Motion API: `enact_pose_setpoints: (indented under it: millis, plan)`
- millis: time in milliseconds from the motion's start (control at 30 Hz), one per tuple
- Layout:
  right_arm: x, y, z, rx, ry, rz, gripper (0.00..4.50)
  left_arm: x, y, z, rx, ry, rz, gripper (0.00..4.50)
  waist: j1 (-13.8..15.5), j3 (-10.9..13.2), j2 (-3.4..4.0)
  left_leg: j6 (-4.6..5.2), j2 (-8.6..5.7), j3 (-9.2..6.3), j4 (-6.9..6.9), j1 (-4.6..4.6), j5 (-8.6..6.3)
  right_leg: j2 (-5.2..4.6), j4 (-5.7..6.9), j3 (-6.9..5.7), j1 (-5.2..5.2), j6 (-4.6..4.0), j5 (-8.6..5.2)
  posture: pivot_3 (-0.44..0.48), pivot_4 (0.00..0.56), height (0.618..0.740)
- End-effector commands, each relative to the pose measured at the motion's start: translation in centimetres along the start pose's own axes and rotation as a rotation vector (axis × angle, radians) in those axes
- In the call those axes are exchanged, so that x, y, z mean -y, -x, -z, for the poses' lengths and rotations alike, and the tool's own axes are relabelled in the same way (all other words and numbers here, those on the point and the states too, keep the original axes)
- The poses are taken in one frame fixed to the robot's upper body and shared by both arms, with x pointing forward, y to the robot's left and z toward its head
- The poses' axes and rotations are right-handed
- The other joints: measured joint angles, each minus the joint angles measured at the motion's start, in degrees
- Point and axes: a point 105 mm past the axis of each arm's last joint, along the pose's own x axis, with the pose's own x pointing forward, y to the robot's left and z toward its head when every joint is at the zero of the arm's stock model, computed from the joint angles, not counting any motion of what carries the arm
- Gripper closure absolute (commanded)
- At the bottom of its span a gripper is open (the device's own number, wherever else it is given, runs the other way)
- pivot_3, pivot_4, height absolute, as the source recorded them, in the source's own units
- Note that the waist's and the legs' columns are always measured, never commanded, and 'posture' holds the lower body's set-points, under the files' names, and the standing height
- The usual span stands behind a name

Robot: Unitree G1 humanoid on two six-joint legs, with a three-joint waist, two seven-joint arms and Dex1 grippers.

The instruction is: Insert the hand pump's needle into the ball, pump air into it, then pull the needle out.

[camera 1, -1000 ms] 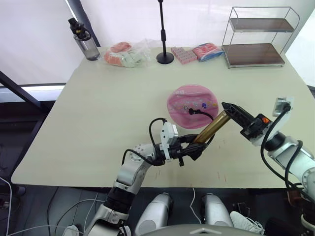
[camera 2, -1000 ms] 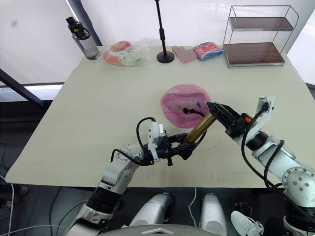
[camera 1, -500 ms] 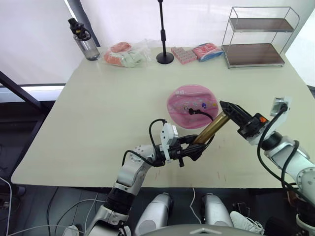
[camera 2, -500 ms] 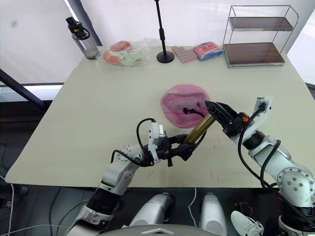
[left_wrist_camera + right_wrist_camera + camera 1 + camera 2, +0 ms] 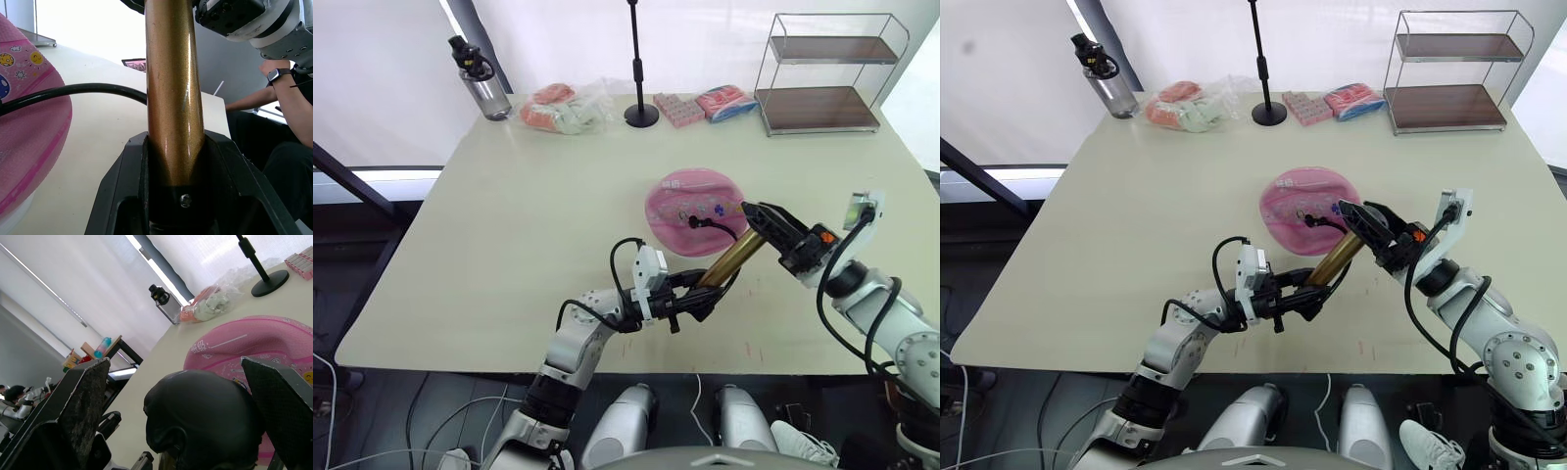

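Left eye view had the slim bronze-gold hand pump (image 5: 736,258) slanting up from the left gripper (image 5: 700,296), clamped on its lower end, toward the right gripper (image 5: 756,211). That one's fingers stood apart on either side of the pump's black handle (image 5: 203,418), not closed on it. The flat pink rubber ball (image 5: 696,210) lay on the pale table (image 5: 509,215) just beyond, the thin black hose (image 5: 713,223) reaching onto it; the needle was too small to tell. Judging by this, the stroke would run along the pump's slanted axis, the right arm nearer the handle.

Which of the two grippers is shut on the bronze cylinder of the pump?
The left gripper: it clamps the lower end of the hand pump. The right gripper stands open around the pump's black handle end.
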Motion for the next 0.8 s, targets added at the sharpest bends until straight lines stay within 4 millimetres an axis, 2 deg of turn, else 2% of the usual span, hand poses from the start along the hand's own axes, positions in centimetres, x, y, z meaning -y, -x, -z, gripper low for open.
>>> enact_pose_setpoints:
  millis: [33, 800]
  plan:
    - [-1.3, -0.12, -1.0, 0.045, 0.035, -0.049, 0.0, 0.15, -0.13, -0.89, 0.04, -0.013, 0.011, 3.43, -0.01, 0.0, 0.0, 0.0, 0.0, 0.0, 0.0, 0.0, 0.0, 0.0, 0.0, 0.0, 0.0, 0.0, 0.0, 0.0, 0.15, 0.736]
    - [-1.3, -0.14, -1.32, 0.071, 0.045, -0.049, 0.0, 0.18, -0.03, -0.71, 0.035, -0.006, 0.011, 3.43, -0.01, 0.0, 0.0, 0.0, 0.0, 0.0, 0.0, 0.0, 0.0, 0.0, 0.0, 0.0, 0.0, 0.0, 0.0, 0.0, 0.15, 0.736]
